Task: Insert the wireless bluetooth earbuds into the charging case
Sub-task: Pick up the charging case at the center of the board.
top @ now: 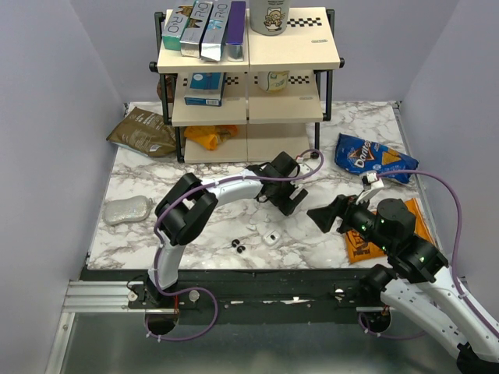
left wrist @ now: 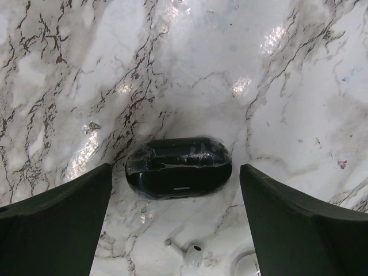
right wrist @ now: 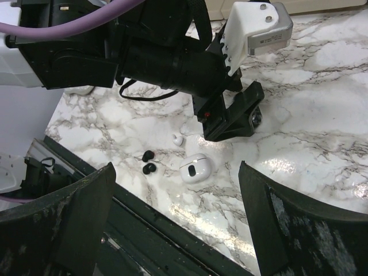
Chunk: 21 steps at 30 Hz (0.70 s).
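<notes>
The left claw (top: pixel 289 202), spread, straddles the closed black charging case (left wrist: pixel 179 167) mid-frame (right claw (top: pixel 323 217) spread too), earbuds (top: pixel 234 244) lying loose at lower centre, so the next move is likely pinching the case.

The table (top: pixel 140 175) is showing white marble with dark grey-brown veins. Near its front edge the two earbuds (top: pixel 238 247) are lying black against it, beside a white case (top: pixel 271 238). The charging case (left wrist: pixel 179 168) is gleaming glossy black. Toward the right edge a blue chip bag (top: pixel 373 158) is showing red and yellow print, and an orange bag (top: pixel 360 251) is lying nearer the front. A brown bag (top: pixel 143 132) is sitting at the back left corner, and a pale grey pouch (top: pixel 127 209) by the left edge. The shelf (top: pixel 296 51) is showing cream boards, a black frame and black-and-white checker strips. A purple cable (right wrist: pixel 52 27) is trailing.
</notes>
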Tool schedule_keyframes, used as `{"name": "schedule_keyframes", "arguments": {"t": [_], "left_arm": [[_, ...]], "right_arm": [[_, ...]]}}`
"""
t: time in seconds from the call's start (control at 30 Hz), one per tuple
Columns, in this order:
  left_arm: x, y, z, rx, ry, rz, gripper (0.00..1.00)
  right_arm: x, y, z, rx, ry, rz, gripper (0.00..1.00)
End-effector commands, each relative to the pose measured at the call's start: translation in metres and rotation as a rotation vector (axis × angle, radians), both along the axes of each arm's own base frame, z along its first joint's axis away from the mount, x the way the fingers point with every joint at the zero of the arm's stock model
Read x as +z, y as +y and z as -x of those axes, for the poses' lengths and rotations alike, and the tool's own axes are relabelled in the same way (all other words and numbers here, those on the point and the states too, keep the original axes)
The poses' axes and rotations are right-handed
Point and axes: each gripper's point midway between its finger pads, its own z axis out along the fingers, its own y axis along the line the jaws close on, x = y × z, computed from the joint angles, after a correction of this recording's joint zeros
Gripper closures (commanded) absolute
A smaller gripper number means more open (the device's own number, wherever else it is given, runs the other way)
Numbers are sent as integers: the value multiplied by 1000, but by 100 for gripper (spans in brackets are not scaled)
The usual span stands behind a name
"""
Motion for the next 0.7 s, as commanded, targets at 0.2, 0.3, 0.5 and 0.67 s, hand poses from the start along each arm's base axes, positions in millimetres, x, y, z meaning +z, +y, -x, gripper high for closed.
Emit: {"name": "schedule_keyframes", "arguments": {"t": [0.2,0.3,0.5,0.67], "left_arm": [[-19,11,4,22,-49,-109,7],[-20,13,4,27,-63,-124,7],[-23,17,5,30,-77,-152,13],[-27,17,7,27,-63,-153,29]], "right_arm": [[-4,0,6,15,20,7,4],[-5,-1,7,13,20,4,4],[-5,-4,9,6,20,2,4],[-4,-6,10,0,17,0,4]]}}
